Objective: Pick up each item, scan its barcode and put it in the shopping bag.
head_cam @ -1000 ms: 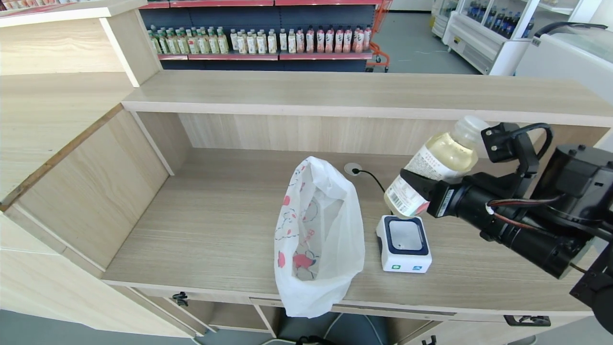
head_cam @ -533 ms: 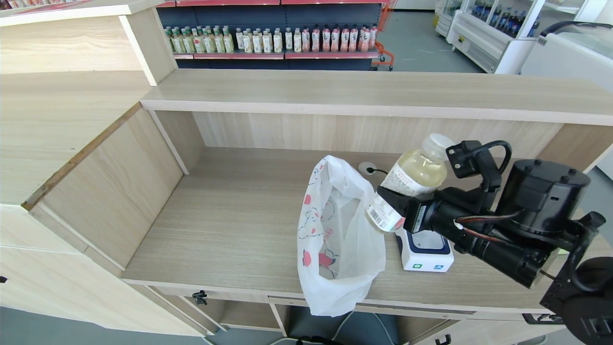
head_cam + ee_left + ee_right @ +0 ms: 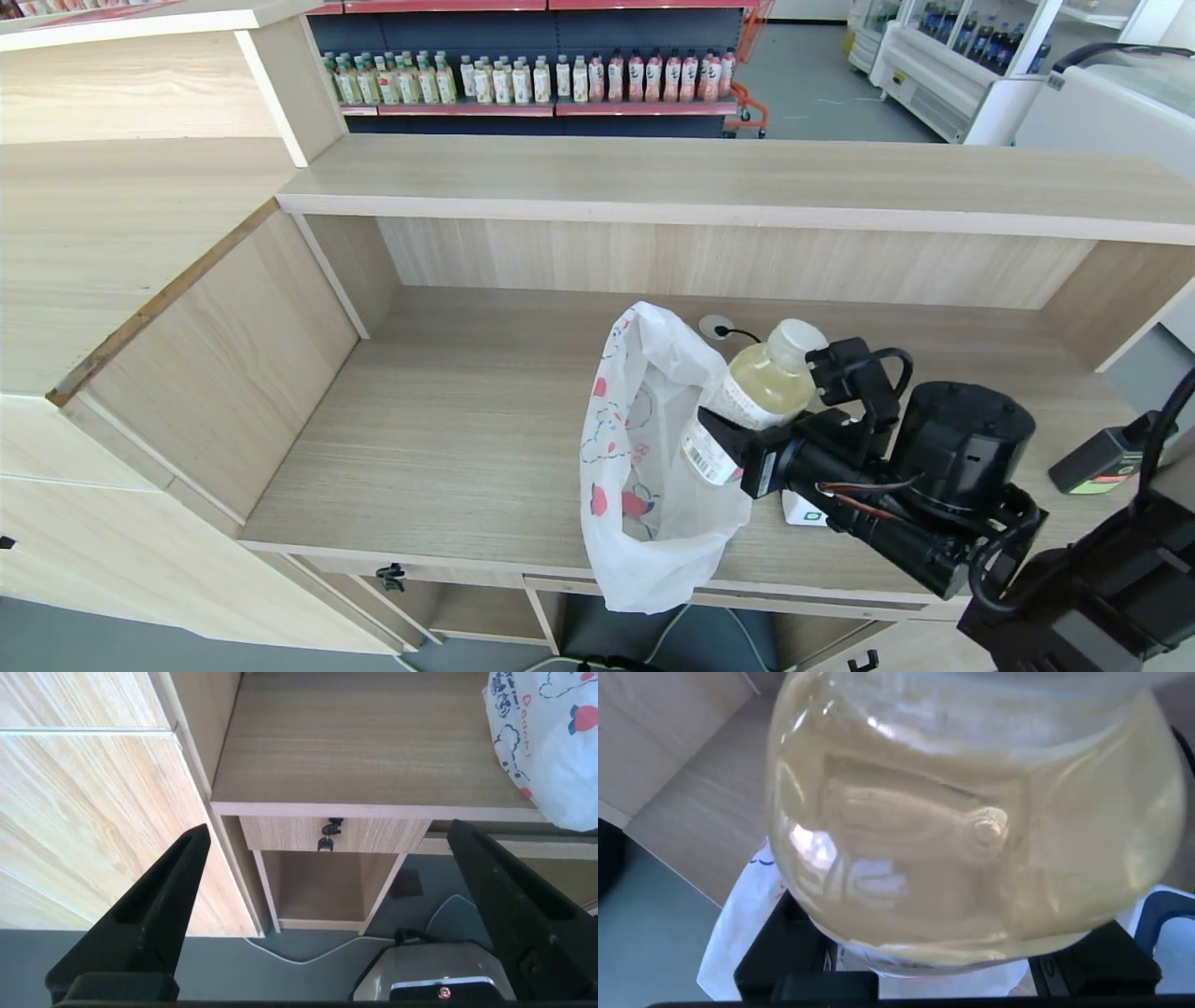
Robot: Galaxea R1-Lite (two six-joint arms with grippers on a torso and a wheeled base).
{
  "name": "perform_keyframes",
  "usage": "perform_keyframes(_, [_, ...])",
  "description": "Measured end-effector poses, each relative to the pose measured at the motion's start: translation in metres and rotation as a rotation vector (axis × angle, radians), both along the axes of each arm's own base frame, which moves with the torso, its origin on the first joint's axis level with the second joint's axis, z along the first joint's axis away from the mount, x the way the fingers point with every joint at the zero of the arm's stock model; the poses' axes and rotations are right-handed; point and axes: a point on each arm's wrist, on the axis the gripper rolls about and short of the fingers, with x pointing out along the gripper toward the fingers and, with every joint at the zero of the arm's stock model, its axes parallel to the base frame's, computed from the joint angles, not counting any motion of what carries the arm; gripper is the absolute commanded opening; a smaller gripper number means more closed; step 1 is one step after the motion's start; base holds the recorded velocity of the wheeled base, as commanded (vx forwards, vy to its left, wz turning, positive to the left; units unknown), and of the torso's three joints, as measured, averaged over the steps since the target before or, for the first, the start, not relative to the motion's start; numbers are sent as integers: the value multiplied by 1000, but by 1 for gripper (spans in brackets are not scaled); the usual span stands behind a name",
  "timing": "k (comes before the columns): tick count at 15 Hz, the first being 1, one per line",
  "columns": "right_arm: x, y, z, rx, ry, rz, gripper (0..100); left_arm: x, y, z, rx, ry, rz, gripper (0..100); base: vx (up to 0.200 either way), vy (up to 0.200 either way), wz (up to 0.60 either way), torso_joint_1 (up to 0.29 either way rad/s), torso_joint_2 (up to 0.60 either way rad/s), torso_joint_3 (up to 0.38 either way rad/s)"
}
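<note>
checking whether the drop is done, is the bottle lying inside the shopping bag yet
No, the right claw grips the bottle, tilted with its cap up, by the shopping bag's opening.

Shopping bag [image 3: 644,523] mouth open upward; tilted bottle [image 3: 758,390] crowds its right rim. Scanner [image 3: 803,510] just beside. Wide counter [image 3: 448,439] passage between bag and left side panel [image 3: 215,392].
</note>
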Motion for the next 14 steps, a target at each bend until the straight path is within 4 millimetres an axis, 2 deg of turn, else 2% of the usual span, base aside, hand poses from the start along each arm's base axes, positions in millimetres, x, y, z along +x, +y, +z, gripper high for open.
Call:
perform_keyframes(10, [21, 15, -55, -80, 28, 13, 0, 0, 0, 0, 0, 0, 0, 100, 0, 0, 0, 0, 0, 0])
perform_keyframes(14, [35, 21, -66, -115, 3, 71, 0, 0, 0, 0, 0, 0, 0, 100, 0, 0, 0, 0, 0, 0])
